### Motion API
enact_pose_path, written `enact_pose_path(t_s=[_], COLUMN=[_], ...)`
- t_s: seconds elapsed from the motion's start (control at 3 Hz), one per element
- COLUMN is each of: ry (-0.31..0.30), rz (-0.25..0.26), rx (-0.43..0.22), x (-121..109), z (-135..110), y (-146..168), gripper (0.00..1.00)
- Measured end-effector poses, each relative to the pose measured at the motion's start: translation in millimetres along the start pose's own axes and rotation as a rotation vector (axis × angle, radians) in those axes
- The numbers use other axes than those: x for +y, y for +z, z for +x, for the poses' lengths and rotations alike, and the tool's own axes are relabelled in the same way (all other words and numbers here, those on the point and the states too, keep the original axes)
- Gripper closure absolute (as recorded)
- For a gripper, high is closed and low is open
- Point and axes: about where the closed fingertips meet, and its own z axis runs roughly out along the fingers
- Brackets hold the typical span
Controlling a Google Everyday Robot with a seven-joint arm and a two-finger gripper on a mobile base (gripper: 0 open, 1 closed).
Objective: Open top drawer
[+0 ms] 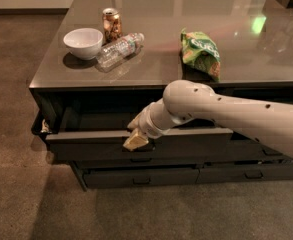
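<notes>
The top drawer [86,145] is a wide dark grey drawer under the tabletop, pulled partly out toward me. Its shallow inside [101,120] shows behind the front panel. My gripper [136,139] sits at the upper edge of the drawer front near its centre, where the handle would be. The gripper covers the handle. My pale arm [236,116] reaches in from the right, across the drawer opening.
Two slimmer drawers [141,176] [251,173] sit shut below. On the glossy tabletop [151,71] are a white bowl [83,41], a can [111,24], a plastic bottle lying down [118,48] and a green snack bag [201,54]. Brown concrete [16,194] surrounds the table.
</notes>
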Motion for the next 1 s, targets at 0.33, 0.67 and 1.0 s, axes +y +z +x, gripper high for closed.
enact_pose_path(t_s=[0.33,0.67,1.0], ry=[0.000,0.013,0.028], rz=[0.000,0.022,0.036], rx=[0.000,-0.003,-0.004], x=[0,4,8], z=[-1,9,18], y=[-1,-8,-13], gripper=[0.46,0.47,0.47])
